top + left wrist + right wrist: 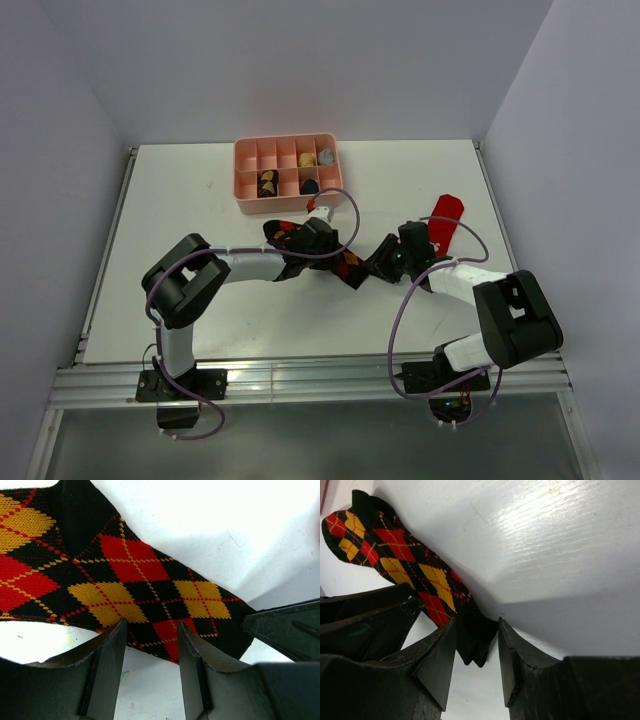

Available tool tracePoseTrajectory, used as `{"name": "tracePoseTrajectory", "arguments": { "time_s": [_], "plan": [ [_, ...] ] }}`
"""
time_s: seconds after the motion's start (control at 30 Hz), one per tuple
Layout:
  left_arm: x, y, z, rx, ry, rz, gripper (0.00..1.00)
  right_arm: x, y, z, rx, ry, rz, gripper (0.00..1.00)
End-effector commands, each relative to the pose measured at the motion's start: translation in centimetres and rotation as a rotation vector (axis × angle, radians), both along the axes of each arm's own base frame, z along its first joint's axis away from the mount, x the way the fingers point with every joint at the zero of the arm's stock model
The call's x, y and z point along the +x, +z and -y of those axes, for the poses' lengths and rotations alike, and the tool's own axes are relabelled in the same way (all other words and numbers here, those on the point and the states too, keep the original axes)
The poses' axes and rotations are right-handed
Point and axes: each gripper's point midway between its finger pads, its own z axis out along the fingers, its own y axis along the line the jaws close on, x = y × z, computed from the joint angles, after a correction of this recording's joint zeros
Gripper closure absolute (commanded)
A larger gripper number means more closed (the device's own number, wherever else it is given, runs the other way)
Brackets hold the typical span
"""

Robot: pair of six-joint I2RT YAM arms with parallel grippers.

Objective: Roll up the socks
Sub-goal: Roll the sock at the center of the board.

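My left claw [151, 627] half-open over the argyle sock [145, 580], my right claw [477, 625] half-open around its black end

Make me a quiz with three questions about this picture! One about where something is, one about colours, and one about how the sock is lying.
1. Where is the pink plastic compartment tray?
A. at the far side of the white table
B. beside the arm bases
C. under the right arm

2. What colours are the diamonds on the black knitted argyle sock?
A. blue and green
B. red and yellow
C. pink and white

3. How is that sock lying?
A. rolled into a ball
B. tucked in the tray
C. stretched out, not rolled

Answers: 1 A, the top view shows the tray at the far side; 2 B, both wrist views show red and yellow diamonds; 3 C, it lies spread out on the table.
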Motion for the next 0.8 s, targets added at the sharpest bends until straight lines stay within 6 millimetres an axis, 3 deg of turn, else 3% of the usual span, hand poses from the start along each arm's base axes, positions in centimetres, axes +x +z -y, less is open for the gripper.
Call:
{"name": "tracePoseTrajectory", "arguments": {
  "time_s": [0.0, 0.37, 0.63, 0.77],
  "plan": [
    [-2.0, -2.3, -1.0, 0.050, -0.028, -0.084, 0.50, 1.6, 1.8, -0.6, 0.018, 0.024, 0.084, 0.55],
    [-1.9, -2.4, -1.0, 0.054, -0.027, -0.088, 0.50, 1.6, 4.2, -0.8, 0.033, 0.030, 0.137, 0.59],
    [-2.0, -2.3, -1.0, 0.052, -0.032, -0.087, 0.50, 1.7, 3.7, -1.6, 0.073, 0.056, 0.125, 0.59],
    [-2.0, -2.5, -1.1, 0.058, -0.027, -0.088, 0.50, 1.4, 3.9, -2.2, 0.103, 0.069, 0.126, 0.65]
  ]
}}
